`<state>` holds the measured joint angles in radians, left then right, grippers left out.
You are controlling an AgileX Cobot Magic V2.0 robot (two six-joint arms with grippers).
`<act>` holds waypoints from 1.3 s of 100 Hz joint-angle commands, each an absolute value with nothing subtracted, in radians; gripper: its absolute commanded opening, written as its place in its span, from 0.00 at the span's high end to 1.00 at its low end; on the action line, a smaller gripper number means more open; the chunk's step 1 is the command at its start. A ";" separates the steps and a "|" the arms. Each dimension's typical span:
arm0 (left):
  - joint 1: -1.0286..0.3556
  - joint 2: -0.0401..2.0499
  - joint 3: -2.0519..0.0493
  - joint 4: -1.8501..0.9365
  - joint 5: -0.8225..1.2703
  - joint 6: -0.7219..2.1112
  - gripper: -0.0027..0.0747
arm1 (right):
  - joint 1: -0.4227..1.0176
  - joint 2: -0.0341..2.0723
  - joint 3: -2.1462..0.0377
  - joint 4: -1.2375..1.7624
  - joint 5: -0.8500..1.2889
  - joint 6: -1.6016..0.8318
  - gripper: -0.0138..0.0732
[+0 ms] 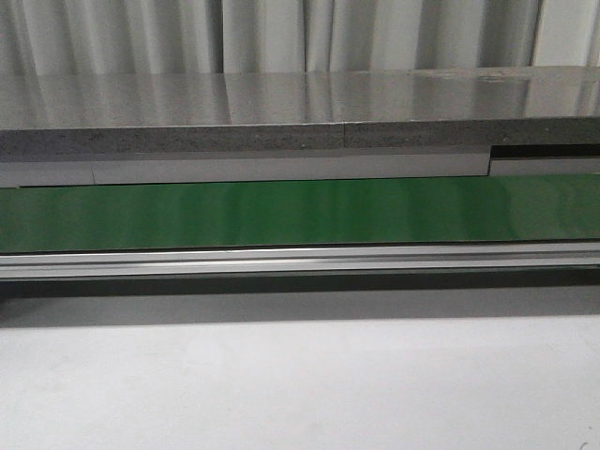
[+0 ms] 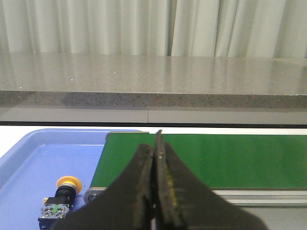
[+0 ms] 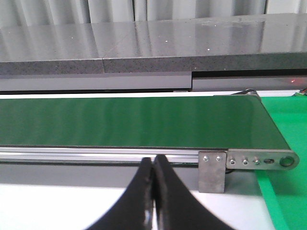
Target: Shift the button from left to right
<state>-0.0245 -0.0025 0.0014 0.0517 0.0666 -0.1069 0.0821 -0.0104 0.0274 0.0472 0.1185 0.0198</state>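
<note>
Yellow-capped black button [image 2: 60, 201] lying in blue tray [image 2: 29, 163]; both arms' fingers together.

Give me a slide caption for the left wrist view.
Closed left gripper above blue tray holding the button, beside green conveyor belt.

Our left gripper [image 2: 154, 191] shows two broad black fingers that taper to thin, matte tips, with a faint yellowish smear along one inner edge, lower centre of its wrist frame. Our right gripper [image 3: 153, 191] looks alike: two dark, smoothly curved fingers narrowing upward at bottom centre, unmarked.
</note>
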 commanded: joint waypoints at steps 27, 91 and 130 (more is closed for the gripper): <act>-0.030 -0.034 0.048 0.045 -0.008 -0.115 0.99 | 0.081 -0.029 0.010 0.034 0.037 0.018 0.92; -0.029 0.278 -0.433 0.030 0.426 -0.110 0.99 | 0.081 -0.029 0.010 0.034 0.037 0.018 0.92; -0.029 0.661 -0.791 0.034 0.805 -0.110 0.99 | 0.081 -0.029 0.010 0.034 0.037 0.018 0.92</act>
<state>-0.0245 0.6105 -0.7405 0.0395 0.8327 -0.1069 0.0821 -0.0104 0.0274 0.0472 0.1185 0.0198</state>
